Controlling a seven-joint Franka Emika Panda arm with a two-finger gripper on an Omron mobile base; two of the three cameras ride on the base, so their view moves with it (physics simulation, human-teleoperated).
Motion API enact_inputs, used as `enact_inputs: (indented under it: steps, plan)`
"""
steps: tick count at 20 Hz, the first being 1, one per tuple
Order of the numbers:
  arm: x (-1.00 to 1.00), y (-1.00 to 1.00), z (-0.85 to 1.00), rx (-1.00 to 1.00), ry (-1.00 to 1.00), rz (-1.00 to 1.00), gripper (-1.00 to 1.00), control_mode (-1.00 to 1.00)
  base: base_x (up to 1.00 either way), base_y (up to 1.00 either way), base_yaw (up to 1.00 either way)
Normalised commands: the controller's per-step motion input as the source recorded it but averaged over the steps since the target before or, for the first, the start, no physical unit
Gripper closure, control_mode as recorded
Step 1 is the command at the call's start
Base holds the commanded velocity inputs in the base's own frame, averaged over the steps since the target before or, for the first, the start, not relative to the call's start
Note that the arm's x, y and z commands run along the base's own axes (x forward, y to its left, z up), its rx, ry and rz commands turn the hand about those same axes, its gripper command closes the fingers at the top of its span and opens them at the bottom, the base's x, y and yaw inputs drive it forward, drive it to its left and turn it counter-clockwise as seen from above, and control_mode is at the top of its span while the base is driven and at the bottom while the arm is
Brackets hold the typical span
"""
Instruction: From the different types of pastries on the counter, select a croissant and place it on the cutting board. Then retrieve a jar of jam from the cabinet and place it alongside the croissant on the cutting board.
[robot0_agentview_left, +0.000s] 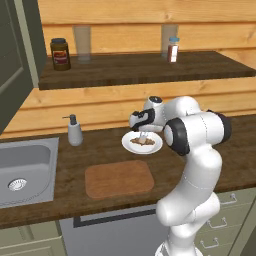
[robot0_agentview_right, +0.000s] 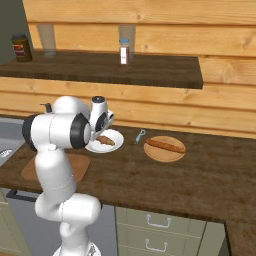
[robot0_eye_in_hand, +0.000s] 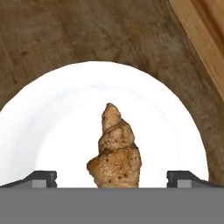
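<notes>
Wooden counter — white plate (robot0_eye_in_hand: 57, 113), croissant (robot0_eye_in_hand: 114, 151) near end cut off; jaws spread wide astride it, gripping nothing.

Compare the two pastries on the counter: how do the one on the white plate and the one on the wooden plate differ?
The croissant is short and tapered; the long pastry is slim and stretched out. The croissant lies on a white plate, the long pastry on a round wooden plate. The open gripper straddles the croissant; the long pastry lies apart from it. Both are brown and sit on the counter.

Brown croissant (robot0_eye_in_hand: 114, 151) on white plate (robot0_eye_in_hand: 57, 118)
</notes>
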Motion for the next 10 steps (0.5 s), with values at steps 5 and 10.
enact_inputs:
  steps: [5,10]
  plan:
    - [0.07,0.00,-0.29,0.00,0.00,0.00,-1.00,-1.00,0.00,0.00,0.00]
    - [0.06,0.01,-0.33,0.00,0.00,0.00,-1.00,-1.00,0.00,0.00,0.00]
